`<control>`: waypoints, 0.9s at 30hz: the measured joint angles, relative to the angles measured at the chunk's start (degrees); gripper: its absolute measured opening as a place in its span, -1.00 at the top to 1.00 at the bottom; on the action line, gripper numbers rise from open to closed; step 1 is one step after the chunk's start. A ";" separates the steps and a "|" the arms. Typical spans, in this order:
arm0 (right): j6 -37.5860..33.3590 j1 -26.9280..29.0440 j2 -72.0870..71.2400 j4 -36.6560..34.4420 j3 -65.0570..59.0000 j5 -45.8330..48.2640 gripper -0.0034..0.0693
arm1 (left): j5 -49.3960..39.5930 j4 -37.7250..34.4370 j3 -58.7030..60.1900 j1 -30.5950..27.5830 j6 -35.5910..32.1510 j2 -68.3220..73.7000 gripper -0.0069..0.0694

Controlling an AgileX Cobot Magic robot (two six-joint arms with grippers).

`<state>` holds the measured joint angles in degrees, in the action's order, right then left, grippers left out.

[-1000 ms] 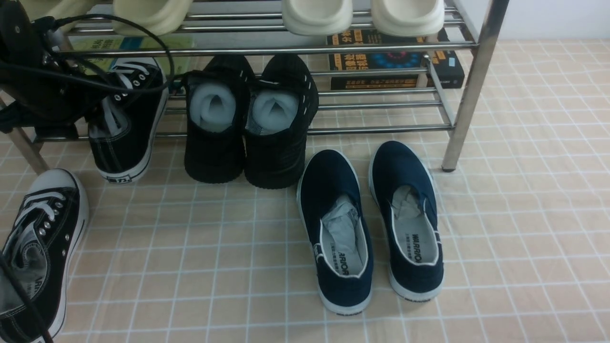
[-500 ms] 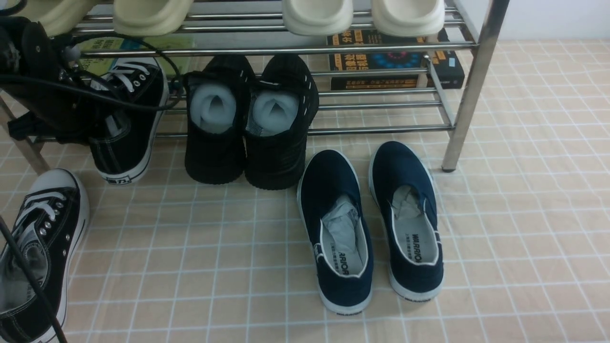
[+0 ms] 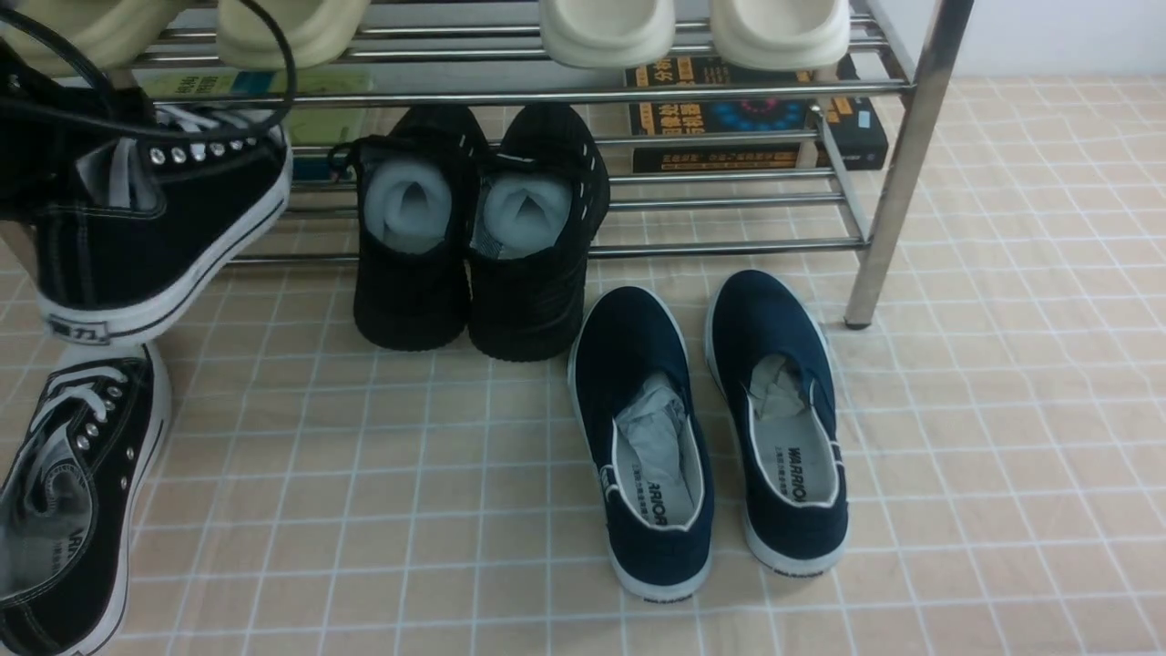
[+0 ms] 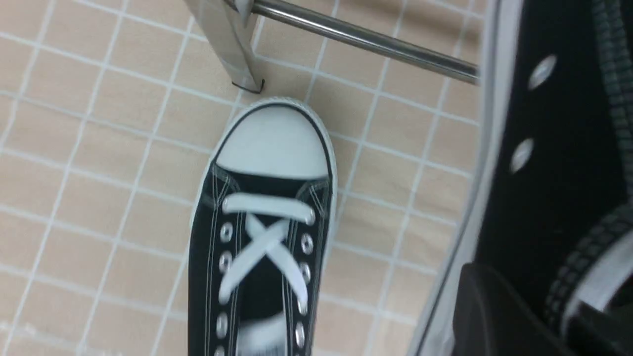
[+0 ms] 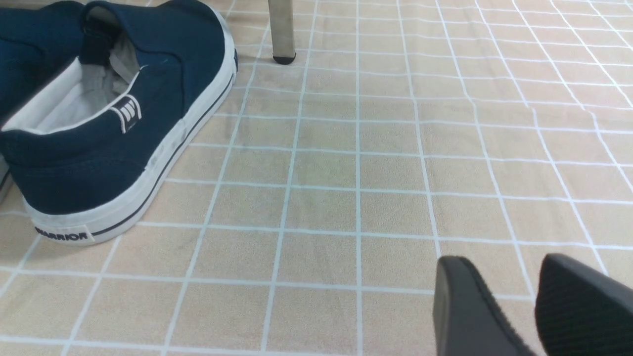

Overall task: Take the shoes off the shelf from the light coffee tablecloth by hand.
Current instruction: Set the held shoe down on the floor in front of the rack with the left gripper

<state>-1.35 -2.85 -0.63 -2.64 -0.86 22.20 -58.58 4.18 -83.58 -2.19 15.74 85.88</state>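
At the far left of the front view, your left gripper [image 4: 539,321] is mostly cut off by the frame edge. Only a dark mass and a looping cable [image 3: 278,82] show there. Its wrist view shows one finger [image 4: 494,316] against the outside of the raised sneaker [image 3: 155,237]. The other finger is largely hidden inside the collar, so the jaws are clamped on the shoe's side wall. That sneaker hangs tilted in the air, heel low and toe up toward the shelf [image 3: 897,164]. You cannot tell whether its toe touches the tubes.

The second sneaker [image 3: 73,492] lies on the cloth [image 3: 1002,456] below it, its heel cut off in both views. Its toe cap sits just beside a shelf leg.

Your right gripper [image 5: 509,269] appears only in its own wrist view, and only the tips show. They are a little apart with nothing between them, low over the cloth near a navy slip-on [image 5: 113,118].

The black mesh pair [image 3: 474,237] rests on the lower tier. The cream slippers [image 3: 692,32] above are cropped by the top edge.
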 joint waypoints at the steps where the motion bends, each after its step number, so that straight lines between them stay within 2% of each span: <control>1: 0.00 0.00 0.00 0.00 0.00 0.00 0.25 | -2.49 -0.13 1.19 0.00 -0.08 -2.99 0.79; 9: 0.00 0.00 0.00 0.00 0.00 0.00 0.25 | 1.56 -2.83 17.03 0.00 3.60 -12.40 0.79; 16: 0.00 0.00 0.00 0.00 0.00 0.00 0.25 | 16.05 -3.01 33.72 0.00 10.81 -13.57 0.78; 23: 0.00 0.00 0.00 0.00 0.00 0.00 0.25 | 27.02 -3.01 39.35 0.00 14.48 -13.01 0.77; 27: 0.00 0.00 0.00 0.00 0.00 0.00 0.25 | 28.88 -3.01 39.59 0.00 14.68 -10.98 0.77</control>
<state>-1.35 -2.85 -0.63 -2.64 -0.86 22.20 -29.70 1.17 -43.99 -2.19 30.42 74.90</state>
